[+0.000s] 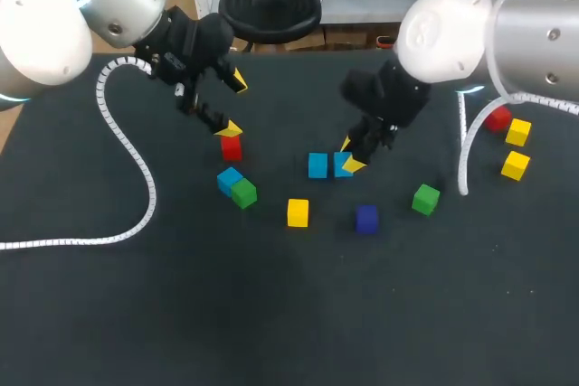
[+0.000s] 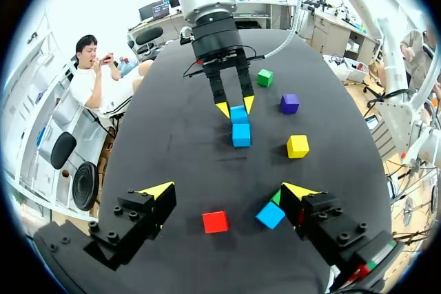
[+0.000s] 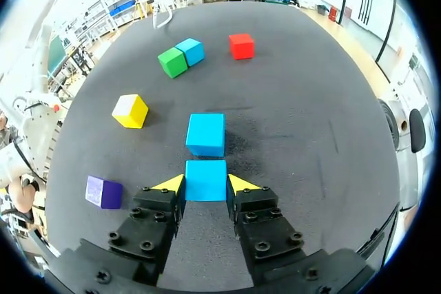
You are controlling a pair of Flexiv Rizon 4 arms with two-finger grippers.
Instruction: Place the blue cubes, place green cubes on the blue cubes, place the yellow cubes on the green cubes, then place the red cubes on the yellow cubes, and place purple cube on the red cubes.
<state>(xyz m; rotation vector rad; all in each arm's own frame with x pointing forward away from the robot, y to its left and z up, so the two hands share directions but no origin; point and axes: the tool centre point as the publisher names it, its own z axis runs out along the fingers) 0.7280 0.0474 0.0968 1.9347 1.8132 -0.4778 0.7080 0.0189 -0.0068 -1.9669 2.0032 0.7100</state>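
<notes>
Sitting clamped in the right tool (image 3: 206,184), sharp-edged sky-blue cube (image 3: 205,175)

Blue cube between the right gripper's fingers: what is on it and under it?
Nothing is on the blue cube; its top is bare. Underneath is the black table.

A black table (image 1: 289,314) fills the head view, its top matte and cloth-like with a few pale specks. A white spiral-wrapped cable (image 1: 145,196) hangs over its left part, curving from the far side in a long loop and running out toward the near left edge. A second white spiral-wrapped cable (image 1: 462,155) stands over the right part, its lower end near the tabletop.
</notes>
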